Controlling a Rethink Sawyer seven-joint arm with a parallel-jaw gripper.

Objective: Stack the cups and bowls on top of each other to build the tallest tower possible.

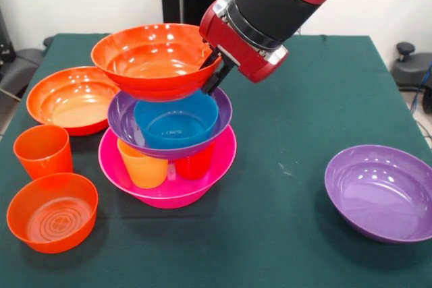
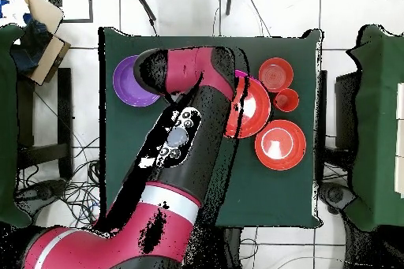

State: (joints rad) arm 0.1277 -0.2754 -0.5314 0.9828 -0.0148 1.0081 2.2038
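Observation:
The tower stands on a big pink bowl [image 1: 169,190]. A yellow-orange cup [image 1: 143,165] and a red cup [image 1: 196,164] stand in the pink bowl. A purple bowl [image 1: 128,121] rests on the two cups, with a small blue bowl [image 1: 177,123] inside it. My gripper [image 1: 214,73] is shut on the right rim of a wide orange bowl [image 1: 154,62] [image 2: 251,110]. That bowl is slightly tilted right over the blue bowl, and I cannot tell whether they touch. In the overhead view my arm hides the gripper and most of the tower.
Left of the tower lie a second wide orange bowl [image 1: 71,99] [image 2: 280,144], an orange cup [image 1: 44,150] [image 2: 286,99] and a small orange bowl [image 1: 52,212] [image 2: 275,73]. A second purple bowl [image 1: 379,192] [image 2: 132,83] sits alone at the right front.

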